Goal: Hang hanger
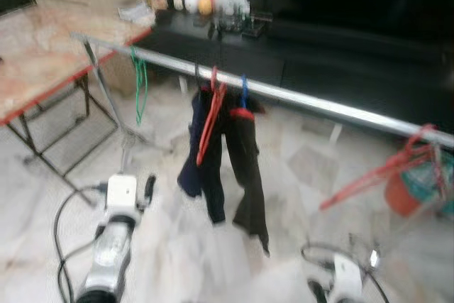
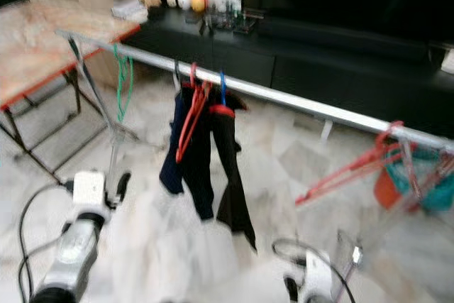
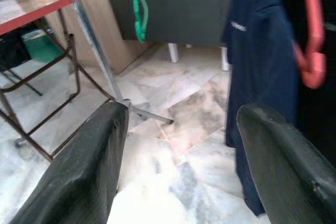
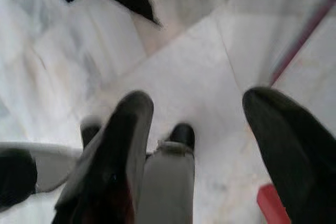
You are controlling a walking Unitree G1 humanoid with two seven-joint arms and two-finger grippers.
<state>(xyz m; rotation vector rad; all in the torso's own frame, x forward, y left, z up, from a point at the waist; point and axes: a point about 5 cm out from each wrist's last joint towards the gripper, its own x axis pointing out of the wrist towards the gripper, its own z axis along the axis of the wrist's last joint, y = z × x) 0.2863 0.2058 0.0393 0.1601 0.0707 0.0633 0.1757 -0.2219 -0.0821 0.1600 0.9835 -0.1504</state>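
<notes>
- Left eye view: a silver clothes rail runs from the upper left down to the right edge. A green hanger hangs near its left end, and an orange-red hanger sits among the dark trousers at the middle. A red hanger is hooked near the rail's right end and tilts, its long axis sloping down toward the left. The right arm rises at the bottom right, nearer that red hanger than the left arm, which stands well apart at the lower left.
- Right eye view: the same scene, blurred. The red hanger lies up and to the right of the right arm, beside an orange bucket. The marble-topped worktop stands at the left.
- Left wrist view: the left gripper has its jaws spread wide with nothing between them. Ahead hang the navy trousers and the orange-red hanger; the green hanger dangles further off.
- Right wrist view: the right gripper also has its jaws apart and empty, pointing down at the marble floor. A red piece shows at the frame's edge beside one finger; whether it belongs to the hanger cannot be told.
</notes>
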